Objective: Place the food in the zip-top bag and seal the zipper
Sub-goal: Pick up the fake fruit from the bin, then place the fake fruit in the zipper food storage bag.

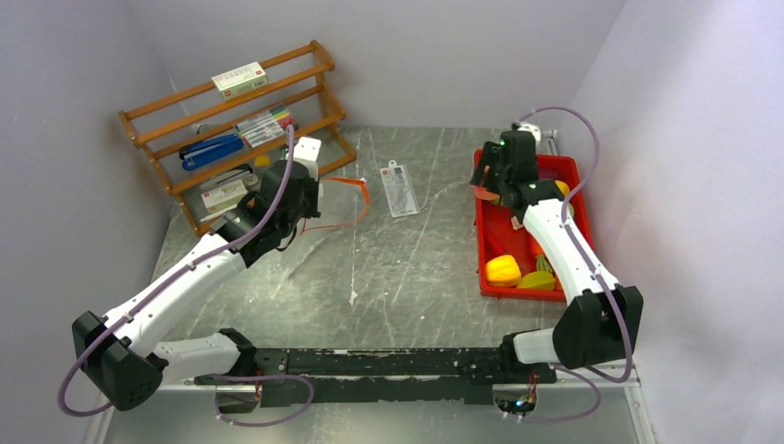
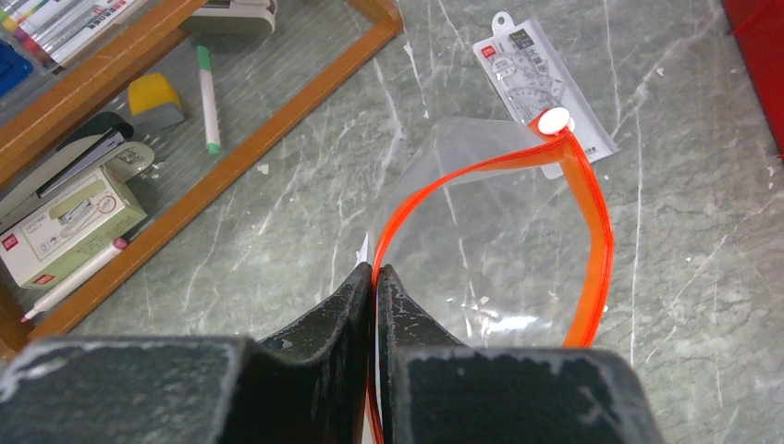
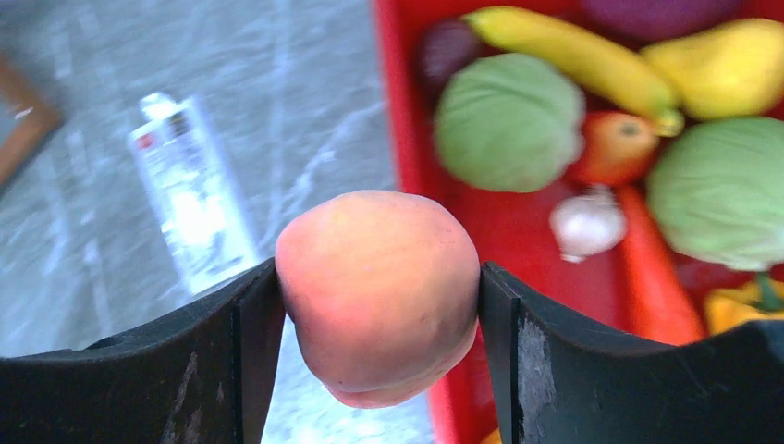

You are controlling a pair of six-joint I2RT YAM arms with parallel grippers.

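My left gripper [image 2: 376, 274] is shut on the red-orange zipper [image 2: 592, 222] rim of the clear zip-top bag [image 2: 481, 250], holding its mouth open above the table; a white slider [image 2: 555, 121] sits at the far end. From above the bag [image 1: 337, 205] hangs beside the left gripper [image 1: 305, 199]. My right gripper [image 3: 377, 287] is shut on a peach ball [image 3: 379, 291], lifted over the left rim of the red tray [image 1: 490, 268]. The rest of the food lies in the tray: green balls [image 3: 507, 122], a banana [image 3: 573, 55], a dark purple ball [image 3: 446, 51], a yellow pepper [image 1: 503, 269].
A flat white printed packet [image 1: 400, 190] lies mid-table between the arms. A wooden rack [image 1: 231, 129] with pens, a stapler and boxes stands at the back left, close to the left gripper. White walls close in both sides.
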